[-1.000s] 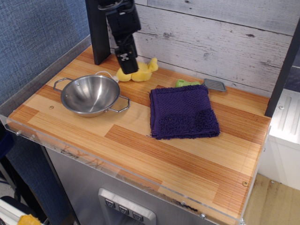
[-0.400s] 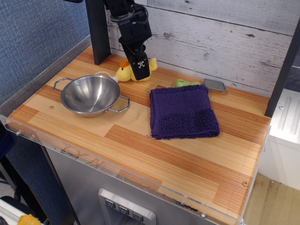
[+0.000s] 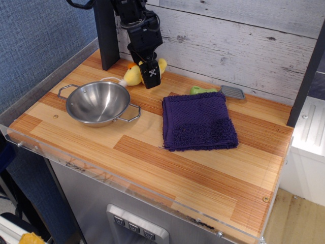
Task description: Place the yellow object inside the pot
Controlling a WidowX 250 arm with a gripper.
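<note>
The yellow plush duck [image 3: 133,75] lies at the back of the wooden table, right of a black post. Its orange beak points up and left, and its white loop trails toward the pot. My gripper [image 3: 150,76] has come down over the duck's middle. Its dark front finger [image 3: 151,72] covers the body, and yellow shows on both sides, but it is not yet closed on the duck. The duck still rests at table level. The shiny steel pot [image 3: 98,103] with two wire handles stands empty, in front of and to the left of the duck.
A folded purple towel [image 3: 199,122] lies right of the pot. A small green item [image 3: 201,90] and a small grey ridged item [image 3: 233,92] sit behind it by the plank wall. A black post [image 3: 106,33] stands just left of my arm. The clear table lip [image 3: 127,185] runs along the front.
My gripper has swung from the duck's left side to over its middle and lowered onto it. The duck has shifted slightly but is not yet squeezed.
</note>
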